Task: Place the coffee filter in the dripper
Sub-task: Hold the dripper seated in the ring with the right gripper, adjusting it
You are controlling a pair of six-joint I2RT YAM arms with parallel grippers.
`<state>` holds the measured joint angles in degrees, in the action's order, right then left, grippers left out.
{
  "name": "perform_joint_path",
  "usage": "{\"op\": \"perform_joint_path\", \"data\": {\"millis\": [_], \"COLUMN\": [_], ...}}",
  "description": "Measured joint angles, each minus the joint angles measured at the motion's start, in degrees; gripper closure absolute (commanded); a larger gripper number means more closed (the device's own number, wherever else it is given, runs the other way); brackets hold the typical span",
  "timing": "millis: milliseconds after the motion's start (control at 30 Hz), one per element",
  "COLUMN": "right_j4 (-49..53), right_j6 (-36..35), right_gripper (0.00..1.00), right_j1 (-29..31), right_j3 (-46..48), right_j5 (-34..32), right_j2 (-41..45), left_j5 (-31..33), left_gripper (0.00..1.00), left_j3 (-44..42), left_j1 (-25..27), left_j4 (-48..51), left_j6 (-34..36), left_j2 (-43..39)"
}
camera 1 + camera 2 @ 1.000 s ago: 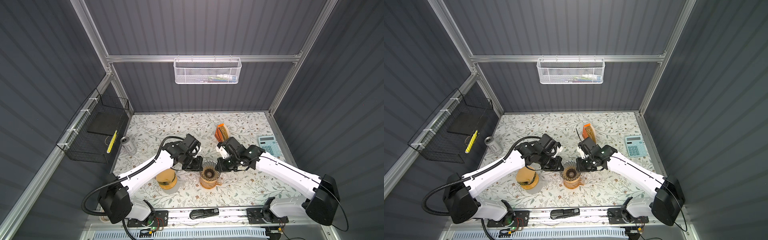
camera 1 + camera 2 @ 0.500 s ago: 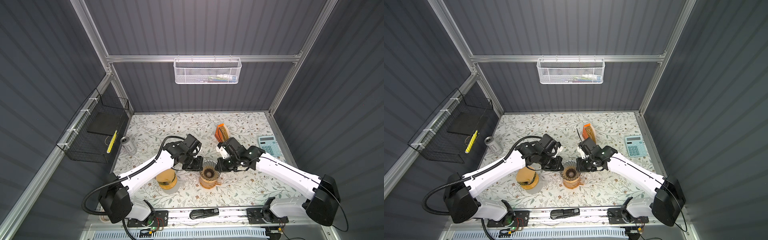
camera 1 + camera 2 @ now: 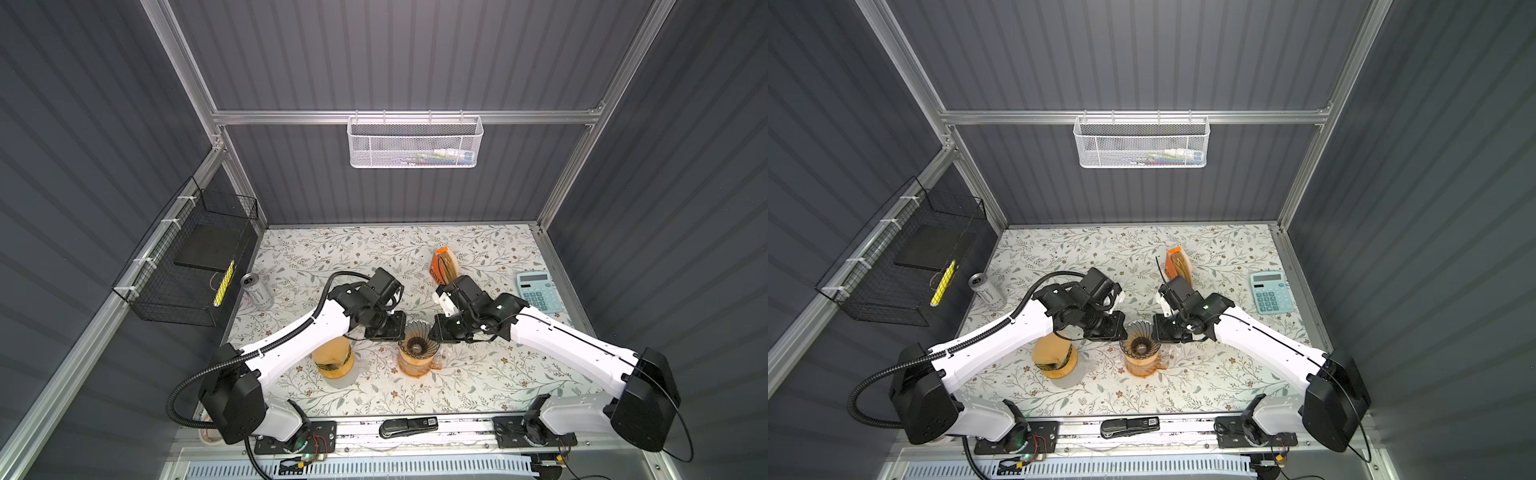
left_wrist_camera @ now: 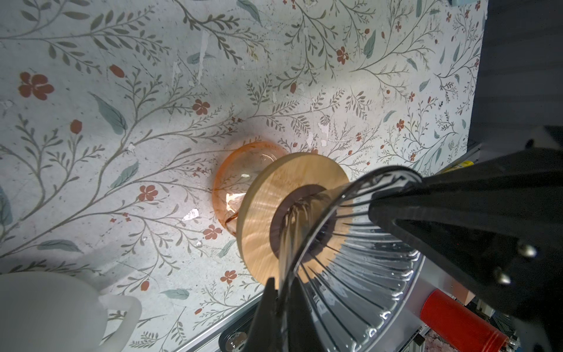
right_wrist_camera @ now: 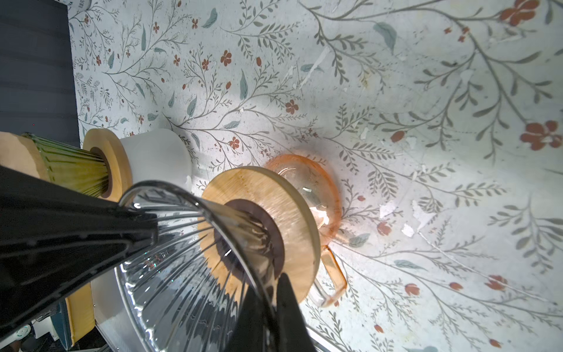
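A clear ribbed glass dripper (image 3: 415,343) (image 3: 1139,345) with a wooden collar (image 4: 274,198) sits on an orange glass carafe (image 3: 413,366) (image 5: 313,183) near the table's front middle. My left gripper (image 3: 397,332) (image 4: 278,288) is shut on the dripper's left rim. On the opposite rim my right gripper (image 3: 434,332) (image 5: 268,289) is shut too. The dripper (image 4: 350,259) (image 5: 182,259) has nothing inside. Brown coffee filters stand in an orange holder (image 3: 445,266) (image 3: 1177,266) behind the right gripper.
A green ribbed dripper (image 5: 73,170) holding a brown filter sits on a white jug (image 3: 334,361) (image 5: 155,155) left of the carafe. A calculator (image 3: 536,291) lies at the right edge, a can (image 3: 255,286) at the left. A black stapler (image 3: 409,426) rests on the front rail.
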<state>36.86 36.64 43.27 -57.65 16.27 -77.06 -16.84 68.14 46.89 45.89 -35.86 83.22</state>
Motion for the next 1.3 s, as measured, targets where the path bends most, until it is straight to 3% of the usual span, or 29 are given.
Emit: {"op": "perform_joint_path", "data": {"millis": [867,1233,1300], "right_j4": [-0.50,3.21,3.65], "right_j6": [-0.39,-2.05,-2.19], "right_gripper": [1.00,1.00,1.00], "right_j1": [-0.02,-0.11,-0.11], "right_j3": [-1.09,-5.86,-6.14], "right_j5": [-0.63,-1.20,-1.18], "right_j2": [-1.46,-4.87,-5.03], "left_j5": [1.95,5.51,5.64], "left_gripper": [1.00,1.00,0.94], "left_j3": [-0.46,3.63,4.17], "left_j1": [0.00,0.07,0.13], "left_j4": [-0.85,3.06,3.74], "left_j6": [-0.66,-0.20,-0.04], "left_j2": [0.50,2.25,2.62]}}
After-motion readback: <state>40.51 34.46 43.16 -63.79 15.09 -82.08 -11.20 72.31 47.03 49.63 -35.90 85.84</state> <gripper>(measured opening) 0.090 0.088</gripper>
